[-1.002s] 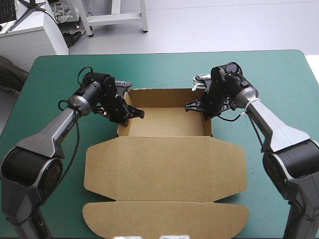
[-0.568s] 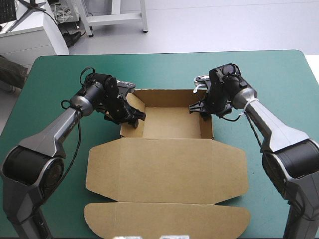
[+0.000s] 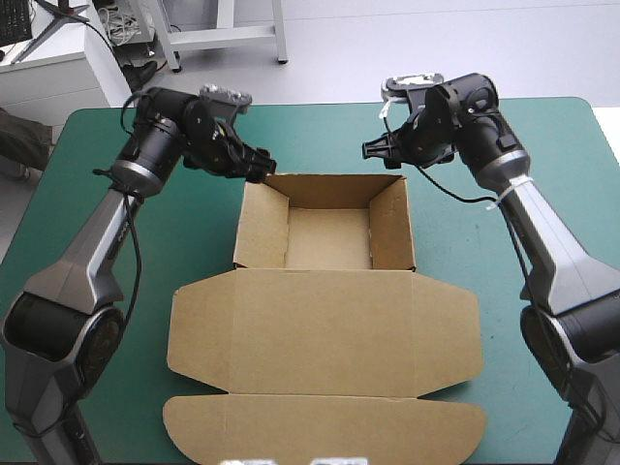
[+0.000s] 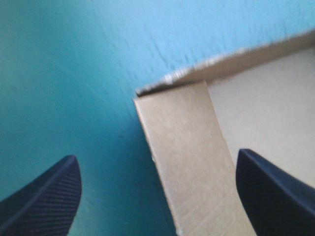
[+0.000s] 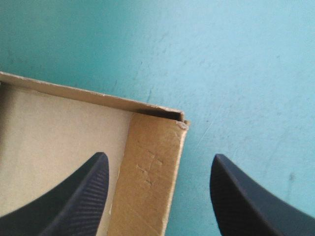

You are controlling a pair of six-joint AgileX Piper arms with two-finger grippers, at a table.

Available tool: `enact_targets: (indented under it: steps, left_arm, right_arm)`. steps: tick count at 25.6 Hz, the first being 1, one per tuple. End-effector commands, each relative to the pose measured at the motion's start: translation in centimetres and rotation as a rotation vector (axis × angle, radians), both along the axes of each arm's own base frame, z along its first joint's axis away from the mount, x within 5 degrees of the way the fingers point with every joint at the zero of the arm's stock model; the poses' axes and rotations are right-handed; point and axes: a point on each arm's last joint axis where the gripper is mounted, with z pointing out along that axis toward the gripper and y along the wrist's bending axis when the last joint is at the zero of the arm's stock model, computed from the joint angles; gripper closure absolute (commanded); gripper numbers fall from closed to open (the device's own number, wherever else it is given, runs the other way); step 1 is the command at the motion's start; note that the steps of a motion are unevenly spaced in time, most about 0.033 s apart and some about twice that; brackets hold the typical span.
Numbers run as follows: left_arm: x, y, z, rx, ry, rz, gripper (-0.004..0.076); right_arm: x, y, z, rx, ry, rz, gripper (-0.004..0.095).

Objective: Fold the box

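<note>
The brown box (image 3: 325, 232) stands mid-table as an open tray with four walls raised. Its lid (image 3: 325, 334) lies flat toward the near edge, ending in a rounded flap (image 3: 325, 426). My left gripper (image 3: 258, 168) hovers open above the tray's far left corner. In the left wrist view that gripper (image 4: 156, 162) has the corner of the box (image 4: 189, 142) between its spread fingers without touching it. My right gripper (image 3: 379, 150) hangs open over the far right corner. Its wrist view shows the gripper (image 5: 158, 162) straddling the box corner (image 5: 147, 137), also apart from it.
Teal-green cover (image 3: 116, 262) shows to the left and right (image 3: 523, 174) of the box. The table's far edge (image 3: 320, 105) runs a short way behind both grippers.
Both grippers were shut at the tray's side walls; they have opened, let go and risen back to the far corners. The side walls now stand upright.
</note>
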Motion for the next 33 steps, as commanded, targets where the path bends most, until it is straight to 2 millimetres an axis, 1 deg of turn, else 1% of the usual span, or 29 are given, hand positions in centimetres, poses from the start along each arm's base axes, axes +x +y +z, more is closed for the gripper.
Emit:
enact_targets:
  steps: [1, 3, 4, 5, 6, 7, 8, 9, 12, 15, 17, 18, 19, 20, 21, 22, 26, 32, 33]
  left_arm:
    - [-3.0, 1.6, 8.9, -0.043, -0.246, 0.022, 0.0133]
    - [-4.5, 2.7, 12.1, -0.037, -0.365, 0.048, 0.0230]
    - [-5.6, 3.6, 13.7, -0.010, -0.426, 0.064, 0.0339]
    - [-6.1, 4.0, 14.2, 0.020, -0.450, 0.054, 0.0388]
    - [-7.0, 4.7, 15.0, 0.069, -0.490, 0.034, 0.0494]
    - [-7.7, 5.3, 15.6, 0.093, -0.516, 0.048, 0.0578]
    - [-8.8, 5.8, 16.3, 0.101, -0.536, 0.058, 0.0689]
    - [-9.2, 6.0, 16.5, 0.099, -0.539, 0.058, 0.0736]
    - [-11.2, 6.8, 17.0, 0.096, -0.547, 0.060, 0.0734]
    - [-12.9, 7.5, 16.7, 0.102, -0.532, 0.057, 0.0734]
    - [-14.0, 8.1, 16.1, 0.118, -0.511, 0.057, 0.0734]
    - [-14.3, 8.2, 15.5, 0.134, -0.493, 0.057, 0.0734]
    - [-15.2, 8.7, 14.9, 0.151, -0.476, 0.058, 0.0734]
    - [-15.6, 8.9, 14.5, 0.163, -0.463, 0.058, 0.0734]
    - [-16.3, 9.3, 13.1, 0.194, -0.426, 0.057, 0.0734]
    - [-17.0, 9.7, 12.7, 0.203, -0.418, 0.057, 0.0734]
    - [-19.4, 10.6, 10.0, 0.221, -0.355, 0.041, 0.0734]
    - [-23.1, 11.9, 6.3, 0.200, -0.325, 0.046, 0.0734]
    - [-23.5, 12.0, 5.8, 0.192, -0.331, 0.042, 0.0734]
  right_arm:
    - [-3.2, -1.8, 5.6, 0.022, -0.145, -0.017, 0.0346]
    - [-4.1, -2.2, 6.6, 0.032, -0.168, -0.018, 0.0346]
    - [-4.3, -2.2, 6.7, 0.039, -0.169, -0.016, 0.0346]
    - [-4.4, -2.3, 6.8, 0.039, -0.170, -0.016, 0.0346]
    - [-4.4, -2.2, 6.5, 0.036, -0.162, -0.016, 0.0346]
    - [-4.4, -2.2, 6.4, 0.036, -0.157, -0.015, 0.0346]
    - [-4.3, -2.1, 5.9, 0.039, -0.134, -0.010, 0.0346]
    - [-4.2, -2.0, 5.4, 0.040, -0.116, -0.007, 0.0346]
    - [-4.0, -1.9, 3.6, 0.014, -0.059, -0.008, 0.0346]
    - [-3.6, -1.7, 1.7, -0.002, 0.006, -0.012, 0.0346]
    - [-3.2, -1.5, 0.6, -0.008, 0.038, -0.022, 0.0346]
    - [-2.9, -1.4, 0.2, -0.008, 0.049, -0.028, 0.0346]
    - [-2.5, -1.2, -0.5, -0.008, 0.068, -0.039, 0.0346]
    - [-2.1, -1.1, -1.0, -0.010, 0.082, -0.046, 0.0346]
    - [-1.7, -0.8, -1.8, -0.008, 0.105, -0.048, 0.0346]
    - [-1.4, -0.6, -2.3, -0.003, 0.120, -0.046, 0.0346]
    - [-0.4, 0.2, -4.5, 0.011, 0.186, -0.036, 0.0346]
    - [0.7, 0.8, -6.9, 0.005, 0.248, -0.035, 0.0346]
    - [0.8, 0.9, -7.0, 0.011, 0.253, -0.034, 0.0346]
